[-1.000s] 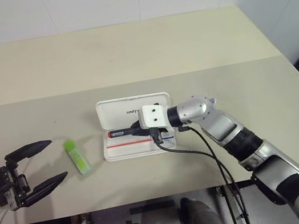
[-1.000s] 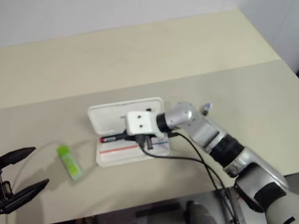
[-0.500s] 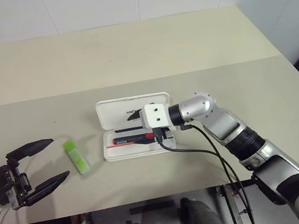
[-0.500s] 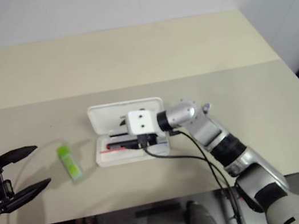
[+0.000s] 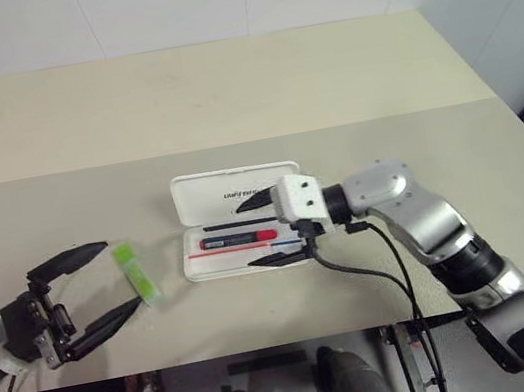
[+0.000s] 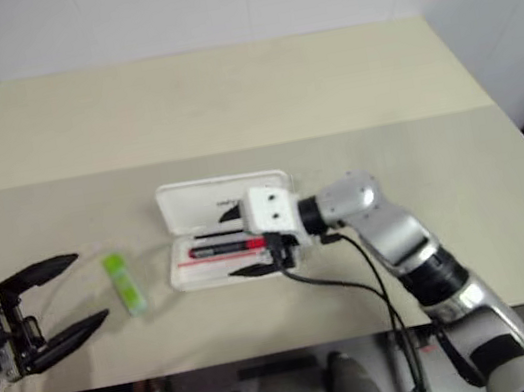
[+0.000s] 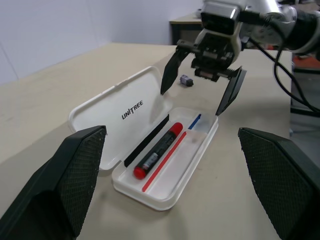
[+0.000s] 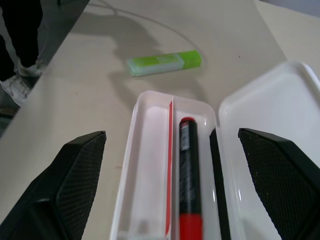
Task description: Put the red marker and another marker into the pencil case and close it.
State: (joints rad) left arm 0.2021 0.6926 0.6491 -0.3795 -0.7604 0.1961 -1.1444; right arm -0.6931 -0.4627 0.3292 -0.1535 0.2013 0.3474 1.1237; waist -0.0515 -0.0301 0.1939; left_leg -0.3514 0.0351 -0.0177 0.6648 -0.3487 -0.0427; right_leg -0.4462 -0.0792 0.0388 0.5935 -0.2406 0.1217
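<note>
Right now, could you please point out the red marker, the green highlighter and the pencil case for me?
Red marker (image 5: pixel 239 239), left eye view, middle of its barrel.
Green highlighter (image 5: pixel 135 272), left eye view, middle of its body.
Pencil case (image 5: pixel 236 185), left eye view, open lid above the lettering.

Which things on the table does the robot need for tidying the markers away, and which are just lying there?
Needed:
- red marker, already lying in the case
- green highlighter, on the table
- pencil case, lid open

Just lying there:
- small dark object on the table beyond the case
</note>
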